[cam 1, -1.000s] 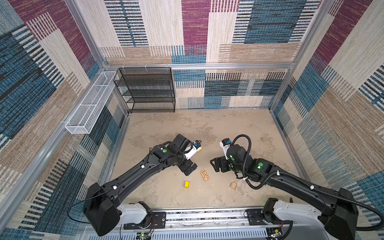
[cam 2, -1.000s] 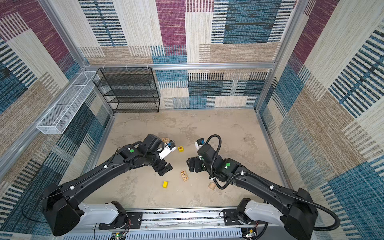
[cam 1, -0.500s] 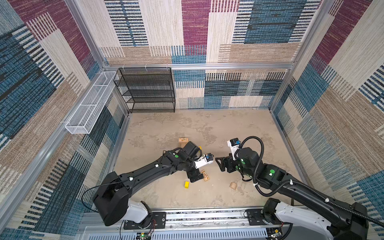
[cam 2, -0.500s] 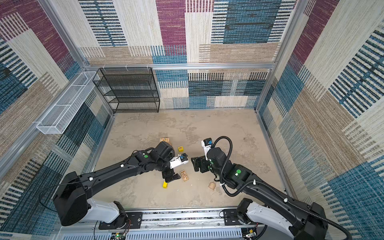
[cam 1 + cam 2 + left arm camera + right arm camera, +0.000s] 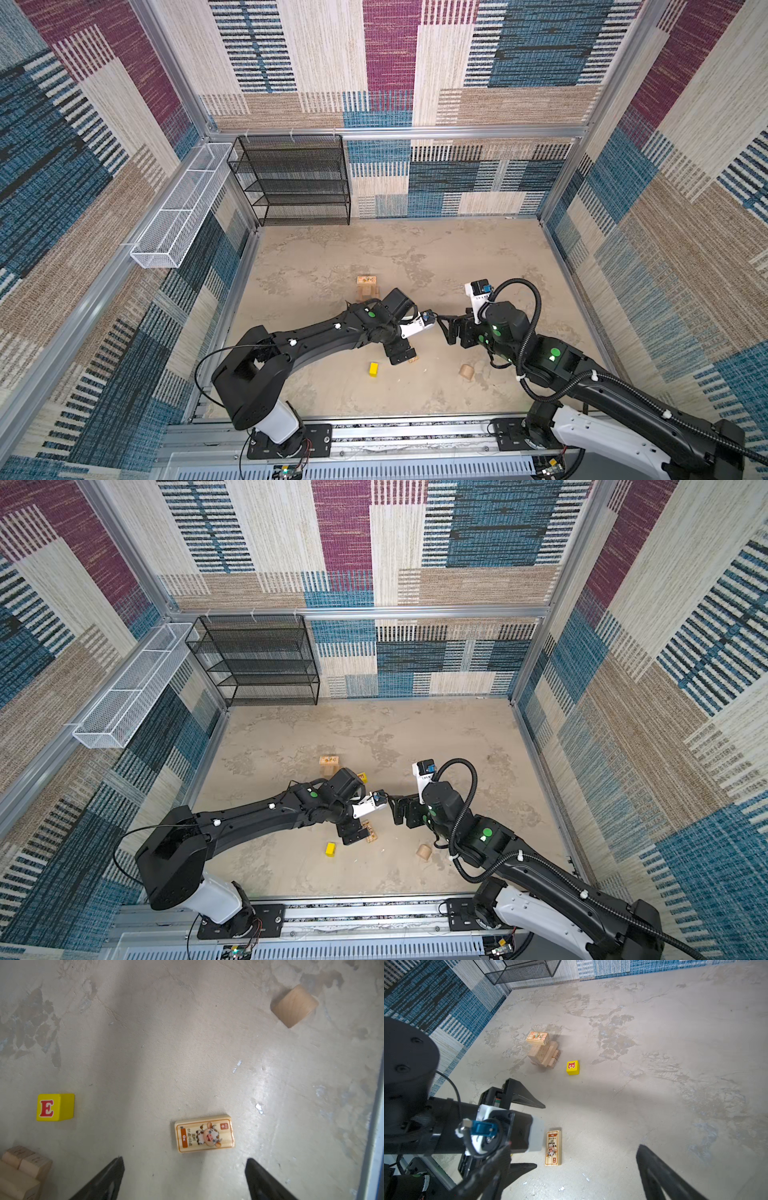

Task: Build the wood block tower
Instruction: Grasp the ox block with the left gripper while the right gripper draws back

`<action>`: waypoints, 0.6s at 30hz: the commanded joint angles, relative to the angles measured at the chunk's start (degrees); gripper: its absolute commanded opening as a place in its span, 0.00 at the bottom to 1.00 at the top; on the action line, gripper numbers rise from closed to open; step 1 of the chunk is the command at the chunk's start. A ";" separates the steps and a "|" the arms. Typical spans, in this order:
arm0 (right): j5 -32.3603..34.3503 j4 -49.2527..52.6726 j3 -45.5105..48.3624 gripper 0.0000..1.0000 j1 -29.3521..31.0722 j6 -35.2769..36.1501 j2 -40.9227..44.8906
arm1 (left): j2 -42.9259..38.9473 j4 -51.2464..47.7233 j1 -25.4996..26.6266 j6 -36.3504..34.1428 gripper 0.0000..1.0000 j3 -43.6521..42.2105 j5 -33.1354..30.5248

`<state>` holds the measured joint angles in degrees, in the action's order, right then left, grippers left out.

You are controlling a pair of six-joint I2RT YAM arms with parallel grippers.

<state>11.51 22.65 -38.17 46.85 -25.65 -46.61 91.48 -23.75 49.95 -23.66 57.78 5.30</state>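
The tower (image 5: 367,287) (image 5: 329,763) (image 5: 544,1053) is a short stack of tan wood blocks with a picture block on top. A yellow E block (image 5: 362,777) (image 5: 572,1067) (image 5: 55,1107) sits beside it. A flat ox-picture block (image 5: 204,1134) (image 5: 553,1148) (image 5: 370,833) lies just ahead of my open left gripper (image 5: 185,1159) (image 5: 402,355), which touches nothing. A second yellow block (image 5: 374,369) and a rounded tan piece (image 5: 466,372) (image 5: 295,1005) lie near the front. My right gripper (image 5: 446,330) (image 5: 574,1148) hangs open and empty, facing the left wrist.
A black wire shelf (image 5: 297,180) stands at the back left and a white wire basket (image 5: 178,212) hangs on the left wall. The two wrists are close together mid-floor. Metal frame rails (image 5: 232,316) edge the floor.
My left gripper has moved from the tower toward the front, down to the ox block, uncovering the tower. The right gripper has drawn back a little to the right. Both stay open.
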 commanded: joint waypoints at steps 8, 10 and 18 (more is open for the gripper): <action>3.15 1.32 1.32 1.00 0.00 -1.33 2.15 | 5.07 -0.74 1.15 1.58 0.99 2.55 -1.35; 3.42 1.42 1.68 1.00 0.00 -1.57 2.61 | 6.06 -1.61 1.37 1.47 0.97 3.20 -1.34; 5.16 2.90 1.74 1.00 -0.01 -1.07 4.07 | 8.76 -3.80 2.32 1.03 0.91 4.56 -3.06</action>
<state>15.20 25.21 -36.34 46.81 -26.35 -42.98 99.66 -25.89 52.21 -23.09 61.49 3.05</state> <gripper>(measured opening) 0.999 0.913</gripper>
